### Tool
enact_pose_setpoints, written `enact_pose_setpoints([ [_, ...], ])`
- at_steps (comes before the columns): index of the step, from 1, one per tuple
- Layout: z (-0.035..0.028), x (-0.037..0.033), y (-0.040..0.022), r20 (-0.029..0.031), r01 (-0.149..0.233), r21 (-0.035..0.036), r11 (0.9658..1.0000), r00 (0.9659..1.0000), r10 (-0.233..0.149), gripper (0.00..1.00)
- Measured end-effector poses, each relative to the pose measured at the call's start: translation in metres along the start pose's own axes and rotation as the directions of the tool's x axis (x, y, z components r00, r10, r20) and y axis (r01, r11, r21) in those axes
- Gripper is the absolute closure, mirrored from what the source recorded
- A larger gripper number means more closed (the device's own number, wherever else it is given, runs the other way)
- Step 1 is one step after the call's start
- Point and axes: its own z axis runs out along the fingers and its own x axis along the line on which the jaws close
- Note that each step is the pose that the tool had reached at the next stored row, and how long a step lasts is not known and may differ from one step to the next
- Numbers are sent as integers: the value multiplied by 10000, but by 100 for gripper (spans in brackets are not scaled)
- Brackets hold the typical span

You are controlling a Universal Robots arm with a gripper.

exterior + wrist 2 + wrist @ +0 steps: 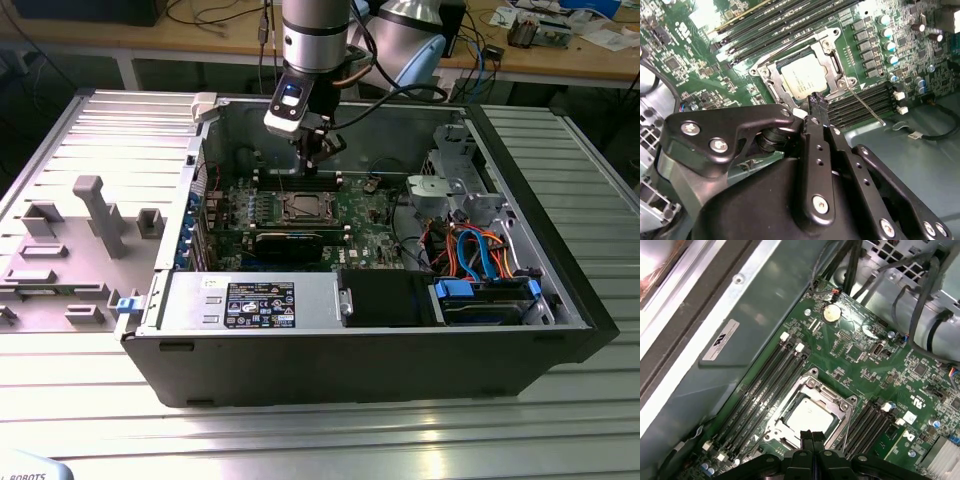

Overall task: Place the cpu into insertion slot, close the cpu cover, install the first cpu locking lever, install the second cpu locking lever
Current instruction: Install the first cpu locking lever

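Hand [808, 437], fingers pressed together, partly hides the cpu [807, 416], apparently seated.

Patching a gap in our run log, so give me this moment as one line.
cpu: seated | cpu cover: down around it | locking lever: one rod angled out | gripper: shut, empty, above cover edge

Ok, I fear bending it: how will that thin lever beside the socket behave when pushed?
The lever looks like thin wire, so probably springy, flexing before it swings. Its smooth metal may let a pusher slip off. Long and slim, it could bend under a hard shove.
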Motion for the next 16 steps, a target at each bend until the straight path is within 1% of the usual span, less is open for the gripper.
enact_pose_setpoints([
  [2, 0, 0, 0, -1, 51, 1, 10000, 10000, -51, 89],
  [10, 0, 0, 0, -1, 60, -1, 10000, 10000, -60, 89],
  [16, 0, 0, 0, -3, 220, 0, 9998, 9998, -220, 89],
])
